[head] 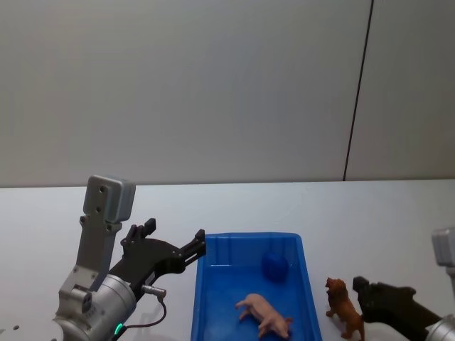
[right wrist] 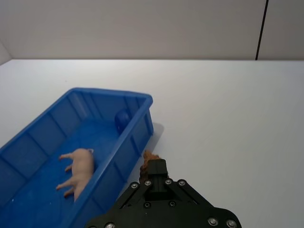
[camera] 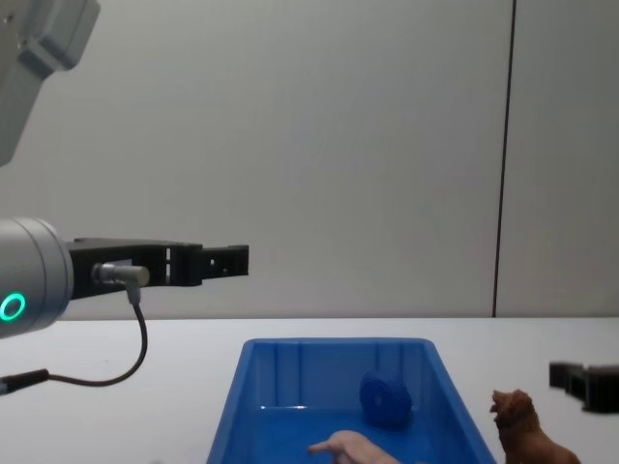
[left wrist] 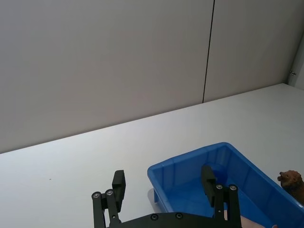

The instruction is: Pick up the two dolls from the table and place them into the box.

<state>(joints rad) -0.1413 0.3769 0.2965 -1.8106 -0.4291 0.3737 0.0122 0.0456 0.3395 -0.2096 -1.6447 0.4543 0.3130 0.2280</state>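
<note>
Nearest me: pink pig [head: 264,315] lies on its side inside the box [head: 199,298], so that one looks done. Brown doll [head: 344,307] stands upright on the table [head: 370,220], just beside the box's right wall, not in yet.

My right pincer [head: 360,285] sits just beside the doll on the side away from the box, a bit above it. It looks closed, tips together, nothing in it.

Risks as I see them:
- going down closed would tip the doll or shove it into the wall
- with the doll this close to the box, one tip could catch the rim on opening
- shaggy, narrow body, so an off-centre pinch may let it twist out

Further out, my left pincer [head: 175,233] hangs wide open and empty, raised by the box's far-left corner. Blue ball [head: 275,266] rests at the far end of the box.
</note>
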